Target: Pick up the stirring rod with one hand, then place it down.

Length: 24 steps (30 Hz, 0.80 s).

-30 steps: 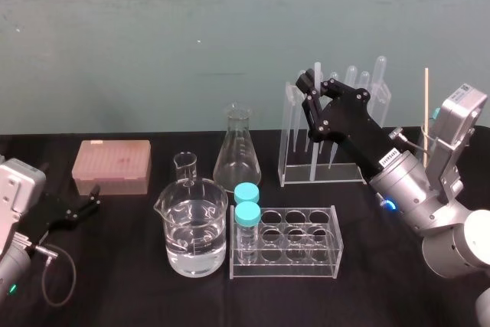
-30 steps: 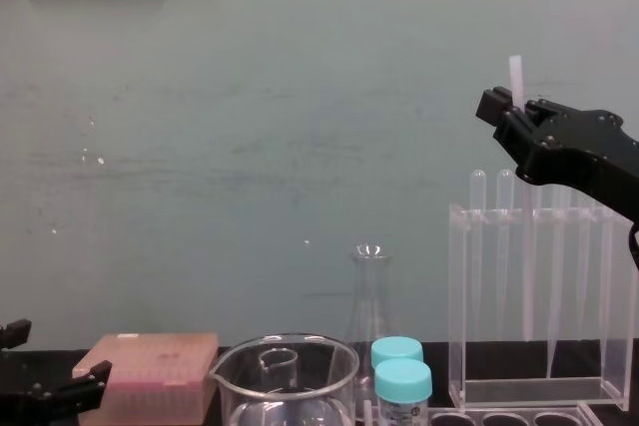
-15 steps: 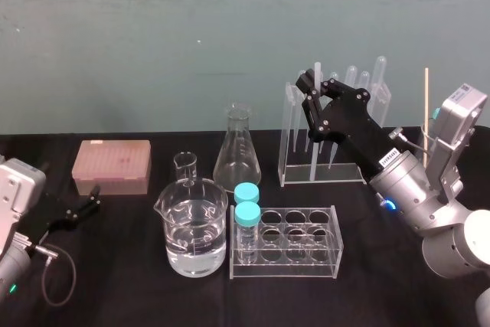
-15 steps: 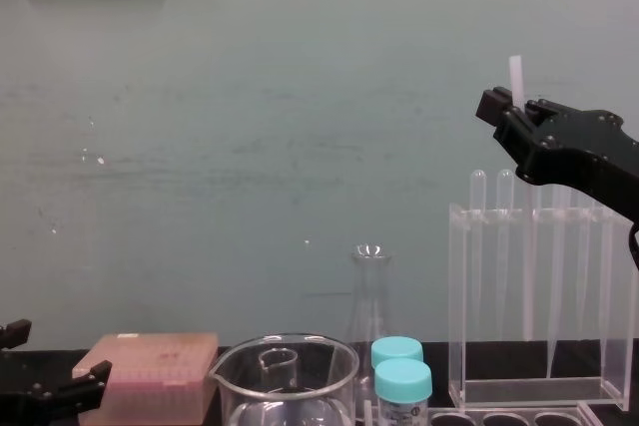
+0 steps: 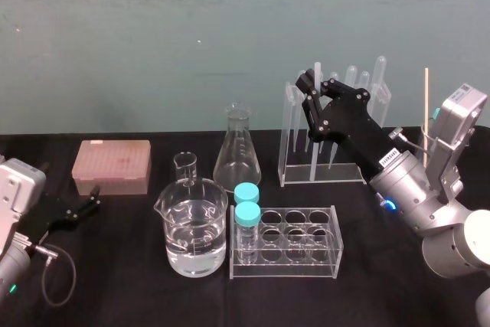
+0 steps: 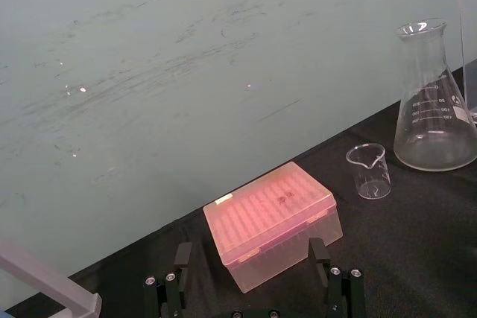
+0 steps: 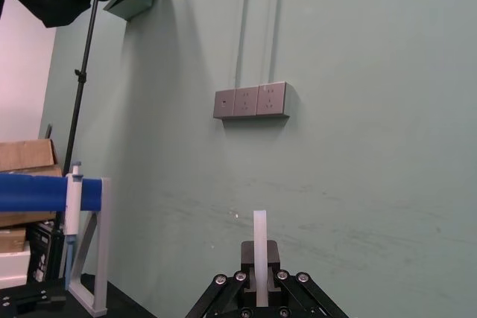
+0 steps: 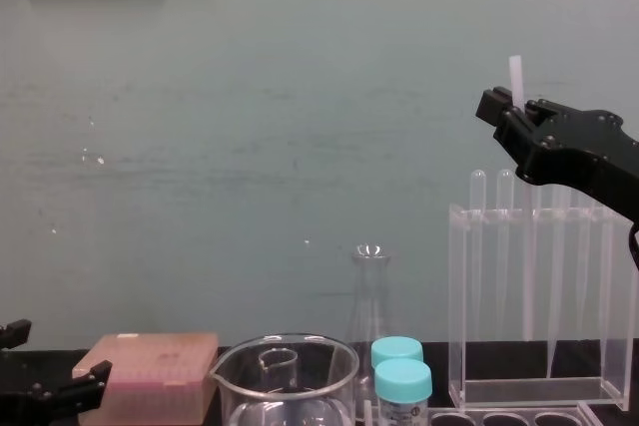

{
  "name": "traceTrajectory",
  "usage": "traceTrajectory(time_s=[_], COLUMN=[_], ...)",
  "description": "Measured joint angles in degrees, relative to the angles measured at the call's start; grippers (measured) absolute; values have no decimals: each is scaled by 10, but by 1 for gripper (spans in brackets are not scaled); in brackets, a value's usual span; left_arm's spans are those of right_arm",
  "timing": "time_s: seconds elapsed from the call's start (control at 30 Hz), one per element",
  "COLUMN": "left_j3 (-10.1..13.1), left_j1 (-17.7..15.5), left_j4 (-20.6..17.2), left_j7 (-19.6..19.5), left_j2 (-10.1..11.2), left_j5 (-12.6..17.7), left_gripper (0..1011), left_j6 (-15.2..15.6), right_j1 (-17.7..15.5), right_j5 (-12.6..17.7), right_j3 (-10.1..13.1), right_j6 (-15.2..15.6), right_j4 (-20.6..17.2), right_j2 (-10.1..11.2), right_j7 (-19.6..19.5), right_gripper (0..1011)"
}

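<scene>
Right claw (image 8: 502,112) is raised high, pinched on the stirring rod (image 8: 516,75); left claw (image 5: 95,195) (fingers spread) sits low.

The stirring rod (image 8: 516,77) looked like milky, half-clear plastic with a smooth matt skin. The right gripper (image 8: 509,113) was matt black and hard-edged, dotted with small shiny screws. The tall rack (image 8: 457,306) was clear glossy plastic. The flask (image 5: 237,151) and beaker (image 5: 195,227) were smooth, shiny glass. The box (image 5: 112,166) was frosted pink plastic. The table (image 5: 122,273) wore matt black cloth.
</scene>
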Motion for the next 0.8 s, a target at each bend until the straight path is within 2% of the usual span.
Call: traceTrajectory(time_s=[0.8], left_j3=[0], left_j1=[0], left_j4=[0], left_j7=[0], left_j2=[0], left_j5=[0], left_gripper=[1000], left_j6=[0], right_j1=[0], right_j5=[0], right_j3=[0], right_j6=[0], right_j4=[0], right_j2=[0], right_j7=[0], right_gripper=[64])
